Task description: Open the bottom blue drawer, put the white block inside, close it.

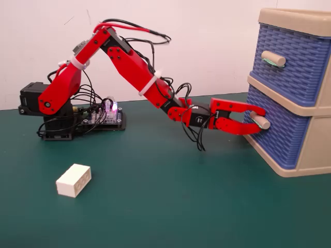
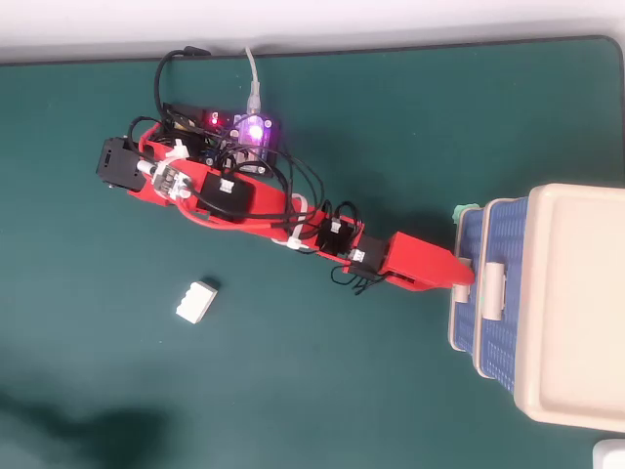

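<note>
The beige cabinet (image 1: 310, 150) stands at the fixed view's right, and its bottom blue drawer (image 1: 279, 132), wicker-textured, is shut, contents hidden. The red jaws of the gripper (image 1: 257, 121) close around its beige handle (image 1: 259, 121). The white block (image 1: 74, 180), a small seamed brick, lies on the green surface (image 1: 170, 206) well apart, near the arm's base.

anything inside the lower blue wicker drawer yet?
Cannot tell: the bottom blue wicker-textured drawer looks closed, its inside hidden. The red gripper brackets its beige cylindrical handle. The small white rectangular block lies outside on the green table.
</note>
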You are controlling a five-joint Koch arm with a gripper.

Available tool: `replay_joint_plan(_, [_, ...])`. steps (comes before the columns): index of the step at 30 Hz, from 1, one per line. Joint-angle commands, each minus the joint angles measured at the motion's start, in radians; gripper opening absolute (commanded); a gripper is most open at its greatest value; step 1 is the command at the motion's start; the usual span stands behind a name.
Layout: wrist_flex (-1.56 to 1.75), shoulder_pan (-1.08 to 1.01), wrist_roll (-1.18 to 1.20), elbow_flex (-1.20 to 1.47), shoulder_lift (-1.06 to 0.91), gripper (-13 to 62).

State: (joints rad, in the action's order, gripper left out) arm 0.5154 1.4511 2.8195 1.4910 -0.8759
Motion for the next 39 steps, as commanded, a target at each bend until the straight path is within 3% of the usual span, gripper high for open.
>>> replay_joint_plan(1, [-0.054,0.015,0.000,-0.060,-0.026,-8.1])
replay_joint_plan(5, [-0.055,0.000,0.003,0.011,-0.069,-8.1])
replay_joint_plan(15, [-0.060,-0.087,0.087,0.793,-0.649,-8.1])
replay_joint_plan(19, [-0.095,-0.112,0.087,0.905,-0.752,-7.0])
replay_joint_plan(23, [-0.163,-0.118,0.089,0.891,-0.808,30.3])
replay_joint_plan(24, [-0.187,-0.132,0.086,0.887,-0.865,34.4])
replay_joint_plan(27, [-0.531,-0.244,0.078,0.857,-1.121,34.4])
replay_joint_plan(31, [-1.404,-0.364,-0.012,0.551,-1.355,34.2])
replay_joint_plan(35, [-2.135,-0.588,-0.227,0.206,-1.235,34.1])
replay_joint_plan(39, [-2.187,-0.790,-0.393,0.172,-1.114,34.1])
